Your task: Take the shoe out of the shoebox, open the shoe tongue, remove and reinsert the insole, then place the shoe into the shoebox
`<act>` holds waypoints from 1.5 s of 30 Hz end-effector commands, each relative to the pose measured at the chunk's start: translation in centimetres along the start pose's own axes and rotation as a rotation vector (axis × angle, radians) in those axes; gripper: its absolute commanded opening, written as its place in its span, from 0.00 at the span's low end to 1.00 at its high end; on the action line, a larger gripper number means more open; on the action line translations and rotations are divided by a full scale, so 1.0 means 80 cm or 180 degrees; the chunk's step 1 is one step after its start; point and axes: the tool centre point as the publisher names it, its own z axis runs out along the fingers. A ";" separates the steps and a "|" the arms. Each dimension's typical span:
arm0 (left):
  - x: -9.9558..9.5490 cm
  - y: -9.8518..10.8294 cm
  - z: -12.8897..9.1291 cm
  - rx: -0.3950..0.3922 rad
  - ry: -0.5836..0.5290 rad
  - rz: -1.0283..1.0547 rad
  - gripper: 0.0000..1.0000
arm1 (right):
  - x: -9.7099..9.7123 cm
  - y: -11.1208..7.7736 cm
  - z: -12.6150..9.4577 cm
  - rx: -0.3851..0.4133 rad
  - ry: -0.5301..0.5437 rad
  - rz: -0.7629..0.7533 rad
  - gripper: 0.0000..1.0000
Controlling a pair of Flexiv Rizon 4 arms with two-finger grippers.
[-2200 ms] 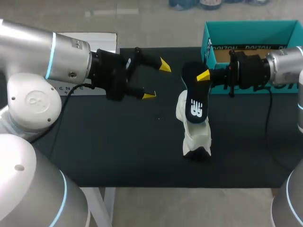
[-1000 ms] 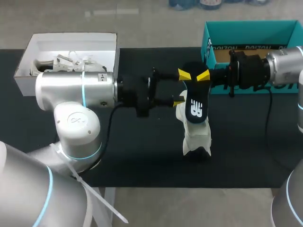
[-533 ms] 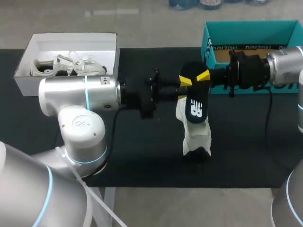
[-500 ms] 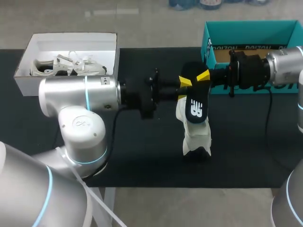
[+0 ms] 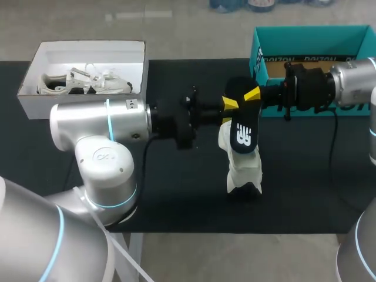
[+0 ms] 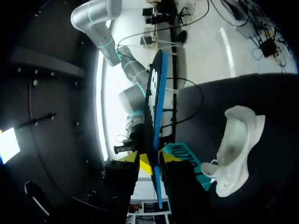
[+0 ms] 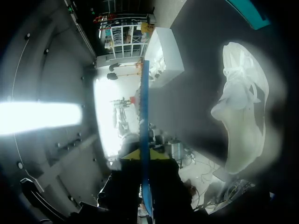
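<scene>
You're looking at a table (image 5: 176,194) where the shoe (image 5: 242,170) is standing near the middle, a little toward your right. The insole (image 5: 241,126) is hanging upright just above it, its lower end overlapping the shoe in the head view. The left gripper (image 5: 228,106) is pinching the insole's upper part from the left, the right gripper (image 5: 251,94) from the right. The shoebox (image 5: 311,41) is sitting at the far right corner, behind the right arm. A second box (image 5: 35,104), far left, is holding another shoe (image 5: 82,82).
</scene>
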 end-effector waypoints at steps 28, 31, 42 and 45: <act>-0.012 -0.003 0.010 -0.0103 0.0024 -0.0076 0.00 | 0.000 0.002 -0.023 -0.0213 -0.0097 -0.0014 1.00; -0.018 -0.005 0.006 -0.0106 0.0046 -0.0093 0.00 | 0.003 0.002 -0.048 -0.0359 -0.0193 -0.0086 1.00; -0.033 -0.008 -0.007 -0.0072 0.0037 -0.0243 0.00 | -0.004 0.002 -0.140 -0.0557 -0.0413 -0.0542 1.00; -0.034 -0.008 -0.007 -0.0064 0.0022 -0.0284 0.00 | -0.004 0.001 -0.156 -0.0399 -0.0591 -0.0840 1.00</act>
